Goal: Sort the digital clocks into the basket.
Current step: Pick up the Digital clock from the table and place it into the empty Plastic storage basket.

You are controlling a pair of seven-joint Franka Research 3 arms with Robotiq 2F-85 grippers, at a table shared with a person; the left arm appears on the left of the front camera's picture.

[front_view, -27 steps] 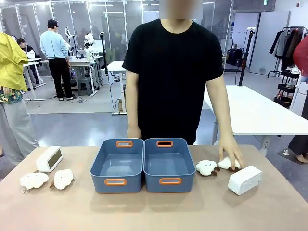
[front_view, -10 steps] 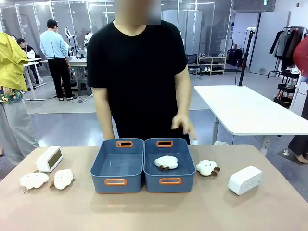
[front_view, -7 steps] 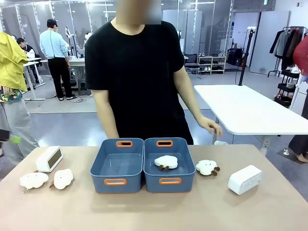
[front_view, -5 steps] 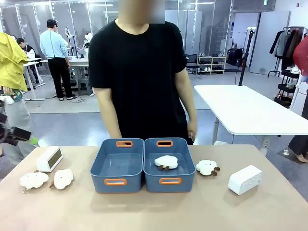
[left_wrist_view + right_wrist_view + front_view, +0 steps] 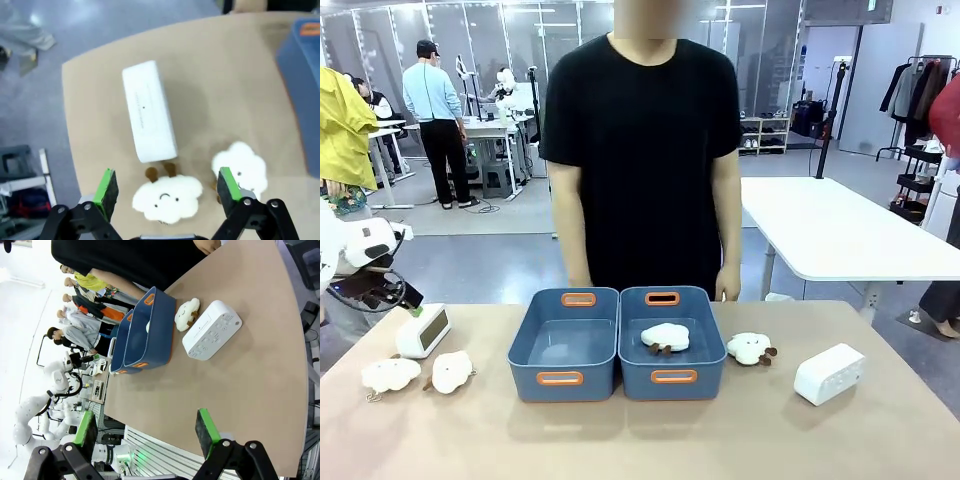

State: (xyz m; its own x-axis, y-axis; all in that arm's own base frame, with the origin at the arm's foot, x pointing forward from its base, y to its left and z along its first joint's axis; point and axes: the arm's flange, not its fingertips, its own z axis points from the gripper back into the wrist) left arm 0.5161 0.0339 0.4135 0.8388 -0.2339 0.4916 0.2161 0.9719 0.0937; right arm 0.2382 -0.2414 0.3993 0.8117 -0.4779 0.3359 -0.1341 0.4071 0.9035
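Table (image 5: 640, 440), left basket (image 5: 595, 386), sheep (image 5: 664, 336) in right basket (image 5: 707, 381)

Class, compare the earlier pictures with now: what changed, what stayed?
The person put one fluffy white plush sheep from the table into the right blue plastic bin and withdrew the hand. The left arm's fingers, open, came in near the left white plastic digital clock. Clocks, other sheep and bins stayed.
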